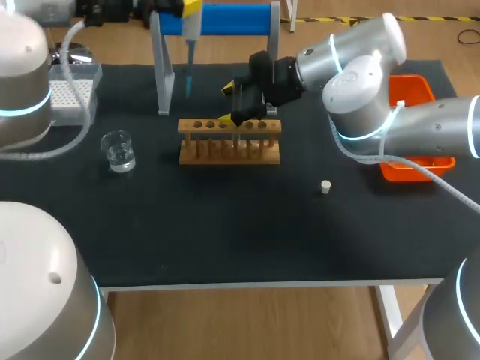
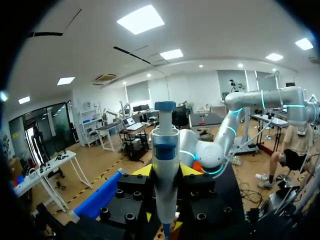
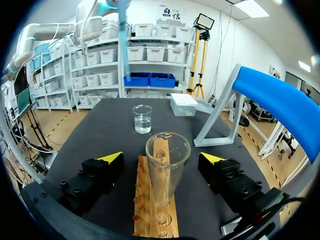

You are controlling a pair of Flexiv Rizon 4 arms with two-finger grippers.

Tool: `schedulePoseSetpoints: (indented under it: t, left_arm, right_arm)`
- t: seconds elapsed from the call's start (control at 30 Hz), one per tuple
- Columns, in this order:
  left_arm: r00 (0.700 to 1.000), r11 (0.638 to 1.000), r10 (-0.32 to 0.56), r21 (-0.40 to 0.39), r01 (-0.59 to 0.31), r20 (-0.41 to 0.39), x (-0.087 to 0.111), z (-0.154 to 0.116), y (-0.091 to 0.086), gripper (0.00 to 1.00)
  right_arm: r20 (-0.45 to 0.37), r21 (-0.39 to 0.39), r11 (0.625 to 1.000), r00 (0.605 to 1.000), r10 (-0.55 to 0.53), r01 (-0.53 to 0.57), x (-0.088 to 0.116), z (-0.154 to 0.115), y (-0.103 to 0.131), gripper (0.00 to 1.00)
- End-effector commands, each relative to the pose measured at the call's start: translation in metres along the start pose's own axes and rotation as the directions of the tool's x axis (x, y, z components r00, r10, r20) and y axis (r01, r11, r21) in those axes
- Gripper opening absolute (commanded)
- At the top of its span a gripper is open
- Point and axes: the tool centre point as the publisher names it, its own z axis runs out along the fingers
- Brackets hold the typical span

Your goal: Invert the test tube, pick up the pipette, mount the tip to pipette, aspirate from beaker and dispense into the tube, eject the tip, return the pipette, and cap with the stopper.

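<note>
- Standing upright in a hole of the wooden rack (image 3: 141,200), the test tube (image 3: 167,165) has its open mouth facing up toward the right wrist camera.
- The right jaws are spread wide. One yellow fingertip (image 3: 111,158) sits on each side of the tube, both clear of the glass, and they hold nothing.
- In the head view the right arm (image 1: 360,82) comes in from the right, with its jaws above the right half of the rack.
- The left jaws are clamped on the pipette (image 2: 165,160), gripping its body from two sides, with the blue-capped end pointing up.
- In the head view the pipette hangs in the air at the far side of the desk (image 1: 225,232), shaft pointing down, just beside the blue-topped stand (image 1: 225,19).
- A glass beaker (image 1: 118,150) of clear liquid stands left of the rack and apart from it.
- The tip box (image 1: 71,94) sits behind the beaker near the far left corner.
- The small white stopper (image 1: 325,187) lies to the right of the rack, closer to the near edge and well apart from it.
- An orange bin (image 1: 420,90) stands at the right edge, partly hidden by the right arm.
</note>
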Motion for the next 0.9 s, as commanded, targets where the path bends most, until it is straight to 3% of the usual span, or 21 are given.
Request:
schedulePoseSetpoints:
  t: [0.03,0.37,0.57,0.9]
  left_arm:
    - [0.997,1.000,-0.025,0.000,0.025,0.077,0.033,-0.051,0.019,0.00]
    - [0.992,0.997,-0.082,0.012,0.081,0.094,0.079,-0.069,0.066,0.00]
    - [0.993,0.994,-0.105,0.015,0.104,0.058,0.102,-0.050,0.087,0.00]
    - [0.994,0.994,-0.107,0.032,0.108,-0.017,0.118,-0.016,0.103,0.00]
  right_arm:
    - [-0.004,0.002,1.000,1.000,0.000,0.000,-0.001,-0.001,0.000,1.00]
    - [-0.004,0.002,1.000,1.000,0.000,0.000,-0.001,-0.001,0.000,1.00]
    - [-0.004,0.002,1.000,1.000,0.000,0.000,-0.001,-0.001,0.000,1.00]
    - [-0.004,0.002,1.000,1.000,0.000,0.000,-0.001,-0.001,0.000,1.00]
